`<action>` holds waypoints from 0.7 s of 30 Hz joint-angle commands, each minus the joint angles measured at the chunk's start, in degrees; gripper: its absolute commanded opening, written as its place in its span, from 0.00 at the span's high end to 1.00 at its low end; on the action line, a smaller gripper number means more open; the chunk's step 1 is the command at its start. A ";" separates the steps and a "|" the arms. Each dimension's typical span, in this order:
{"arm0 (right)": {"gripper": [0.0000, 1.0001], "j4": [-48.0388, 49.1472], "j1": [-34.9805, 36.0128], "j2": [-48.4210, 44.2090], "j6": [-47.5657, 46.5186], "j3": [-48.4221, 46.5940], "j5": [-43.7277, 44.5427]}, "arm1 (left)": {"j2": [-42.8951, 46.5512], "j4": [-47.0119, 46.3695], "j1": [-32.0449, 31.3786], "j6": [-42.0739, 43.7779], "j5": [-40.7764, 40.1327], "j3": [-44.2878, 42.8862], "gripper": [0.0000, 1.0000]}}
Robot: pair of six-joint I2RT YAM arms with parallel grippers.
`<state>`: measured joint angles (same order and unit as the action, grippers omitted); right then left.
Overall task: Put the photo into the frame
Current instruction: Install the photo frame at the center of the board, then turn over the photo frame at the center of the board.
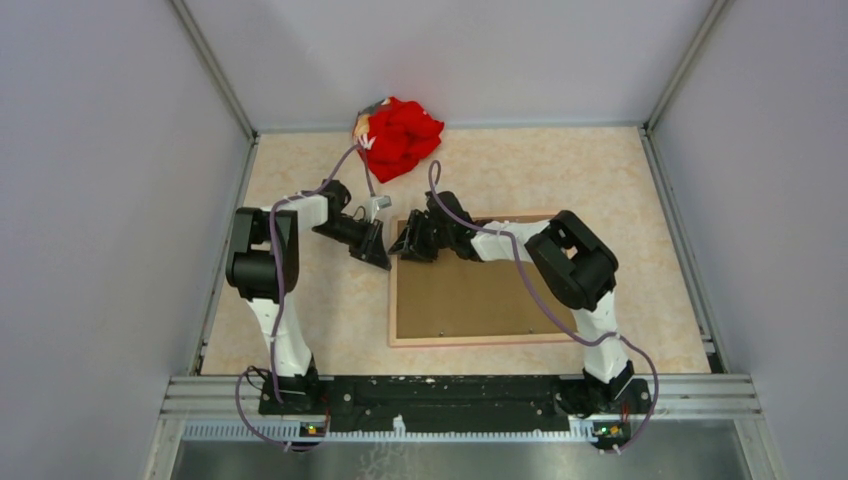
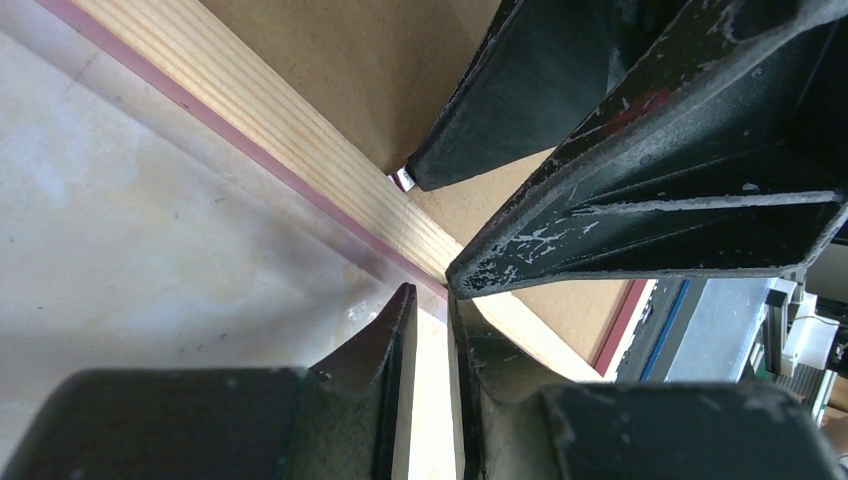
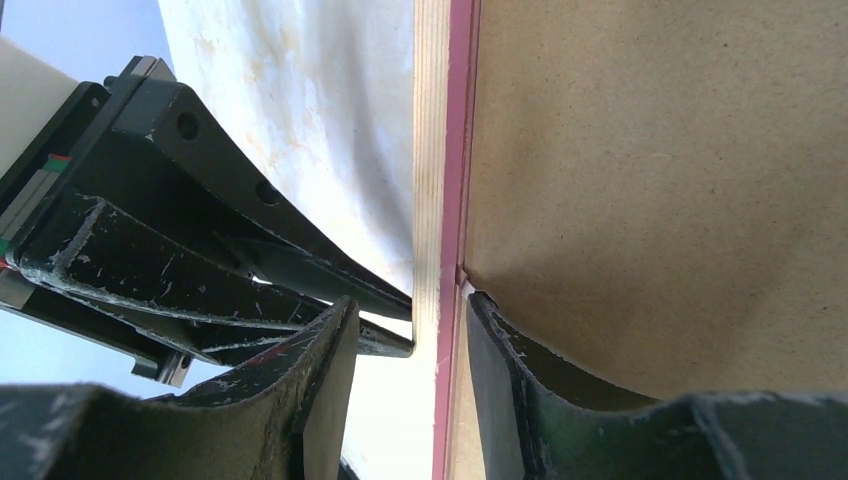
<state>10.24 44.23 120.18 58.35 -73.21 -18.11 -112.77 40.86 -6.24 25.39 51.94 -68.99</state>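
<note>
Top external view, item one: the frame (image 1: 392,300); lies face down right of centre on the table (image 1: 320,300), brown hardboard backing (image 1: 480,295) uppermost, light wood rail all round; you have both arms at its far-left corner.

Item two: the photo; not to be seen in any view; whether it already lies under the backing you cannot tell.

Item three: left gripper (image 1: 372,245); just outside that corner; in the left wrist view its fingers stand close together with a pale sliver between them; whether they pinch the rail you cannot tell.

Item four: right gripper (image 1: 412,241); over the same corner from the right; in the right wrist view its fingers are parted and straddle the rail, one outside and apart from the wood, the other inside against the pink lip beside the backing; nothing is clamped.

Item five: small metal tab (image 2: 405,179); on the rail's inner edge; a right fingertip appears to rest at it.

Item six: red cloth bundle (image 1: 398,135); at the far edge, well apart.

Handling, by judgement: the frame looks stiff, light and thin in the rail; take it across the rail near a corner, not by the backing, a thin panel likely to flex or pop loose; the print should be limp, slick and easily creased; take it lightly by an edge.
</note>
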 commanded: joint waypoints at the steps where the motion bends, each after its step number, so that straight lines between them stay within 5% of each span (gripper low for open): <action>1: 0.55 -0.70 1.31 -0.57 -1.59 -0.91 1.02 | -1.01 -1.63 -1.41 1.85 -2.08 0.27 0.77; 8: 0.44 -8.16 0.79 -13.12 -16.90 2.26 0.95 | 0.42 3.41 -0.43 3.87 -2.17 -3.50 0.69; 16: 0.43 -17.88 2.73 -32.58 -35.47 21.21 1.05 | 4.71 7.55 0.95 6.23 -2.80 -5.10 0.55; 21: 0.39 -19.40 10.24 -39.37 -37.99 30.28 5.59 | 8.05 11.73 1.14 9.80 -1.87 -5.33 0.24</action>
<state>-5.23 48.14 84.16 26.65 -47.99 -16.34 -109.97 47.94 -5.37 31.33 48.95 -72.34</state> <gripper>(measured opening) 0.591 0.711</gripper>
